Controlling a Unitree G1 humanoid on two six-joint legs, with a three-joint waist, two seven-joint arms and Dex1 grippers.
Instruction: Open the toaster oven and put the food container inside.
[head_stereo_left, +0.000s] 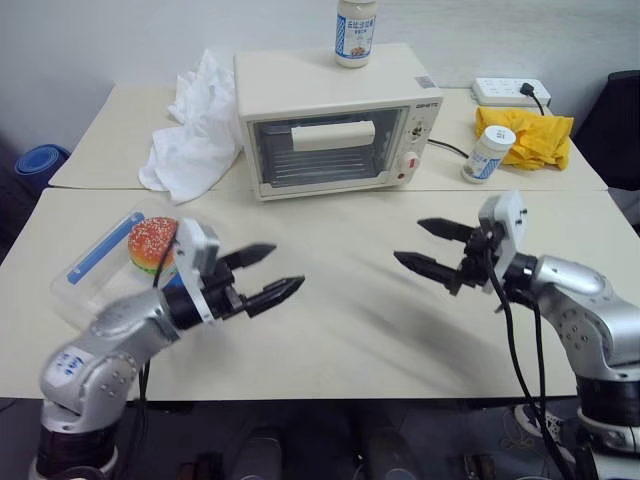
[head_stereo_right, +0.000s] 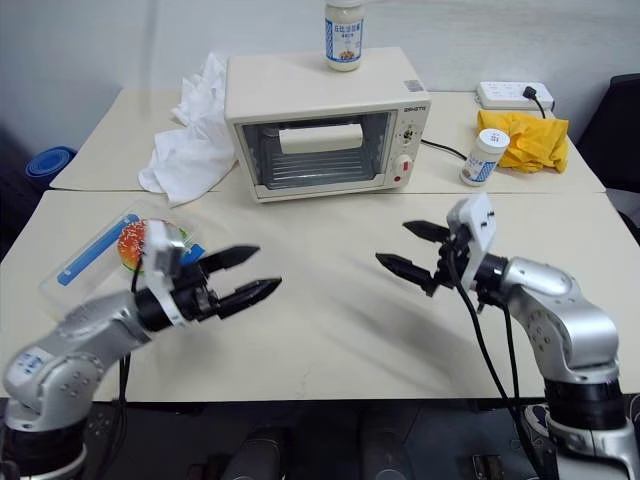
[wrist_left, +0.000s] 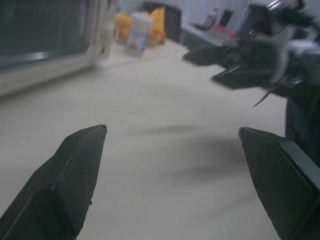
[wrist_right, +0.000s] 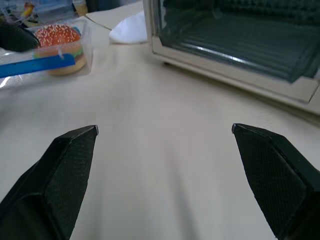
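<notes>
The cream-white toaster oven (head_stereo_left: 335, 120) stands at the back middle of the table with its glass door shut and its bar handle (head_stereo_left: 333, 135) across the door. The food container (head_stereo_left: 115, 258), a clear box with a blue clip and a toy burger (head_stereo_left: 152, 243) inside, lies at the front left. My left gripper (head_stereo_left: 265, 276) hovers open just right of the container, empty, pointing toward the middle. My right gripper (head_stereo_left: 428, 247) hovers open over the front right of the table, empty, pointing left. Both grippers are well short of the oven.
A white bottle (head_stereo_left: 356, 32) stands on top of the oven. A crumpled white cloth (head_stereo_left: 195, 125) lies left of it. To its right are another white bottle (head_stereo_left: 487, 153), a yellow cloth (head_stereo_left: 530, 135) and a power strip (head_stereo_left: 510, 92). A cable runs behind the oven.
</notes>
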